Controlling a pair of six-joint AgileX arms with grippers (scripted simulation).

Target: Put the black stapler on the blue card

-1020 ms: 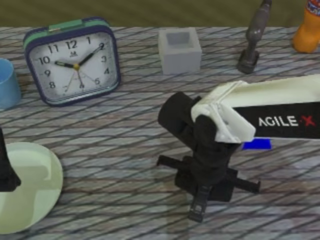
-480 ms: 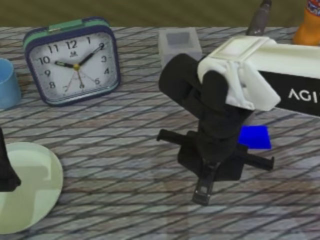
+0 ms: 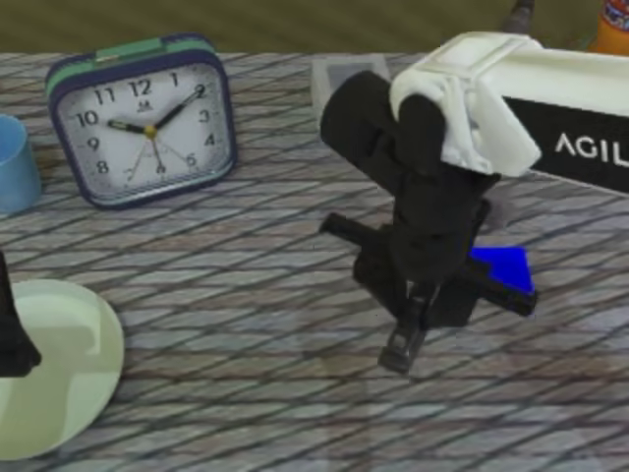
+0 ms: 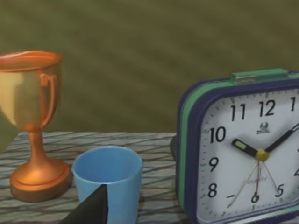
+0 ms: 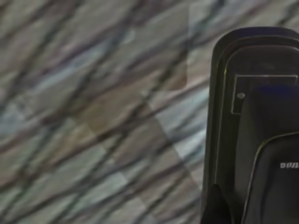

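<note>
One arm does the work at this moment: my right gripper (image 3: 418, 305) hangs over the middle-right of the table with the black stapler (image 3: 401, 346) clamped between its fingers. From the top view the stapler's narrow end sticks out below the black wrist toward the near edge, and its shadow on the cloth suggests it is carried clear of the table rather than resting on it. I judge the grip is taken near one end so the long body trails free and can be laid flat later. In the right wrist view the stapler (image 5: 254, 135) fills one side of the picture, with only table weave beyond it.

The blue card (image 3: 503, 267) lies flat just beside the gripper, partly hidden under the arm, toward the table's right. The stapler is not over it yet, so the carry needs a short shift to the right before lowering.

My left gripper (image 3: 12, 339) sits parked at the left edge by the pale green plate (image 3: 69, 393); I cannot tell how its fingers stand.
</note>
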